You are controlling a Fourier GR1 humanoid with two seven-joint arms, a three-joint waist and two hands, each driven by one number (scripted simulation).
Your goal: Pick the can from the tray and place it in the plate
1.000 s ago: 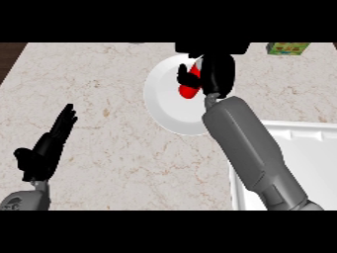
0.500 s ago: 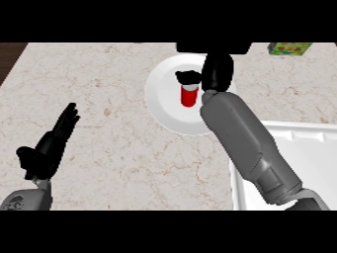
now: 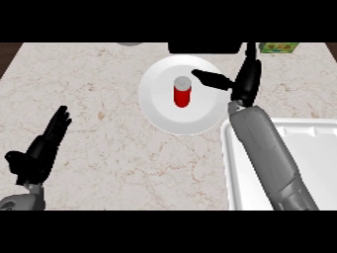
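A red can (image 3: pixel 182 92) with a grey top stands upright on the white plate (image 3: pixel 163 111) at the middle back of the counter. My right hand (image 3: pixel 242 79) is open just to the right of the can, its thumb pointing toward the can without touching it. The white tray (image 3: pixel 316 163) lies at the lower right, partly hidden under my right forearm. My left hand (image 3: pixel 43 150) rests open at the lower left, fingers straight.
A green box (image 3: pixel 280 48) sits at the counter's back right. A dark object (image 3: pixel 204 47) stands behind the plate at the back edge, and a grey round thing (image 3: pixel 129 44) shows at the back.
My right hand let go of the can, which now stands on the plate, and the hand moved off to the right with fingers spread. The left hand stayed put.
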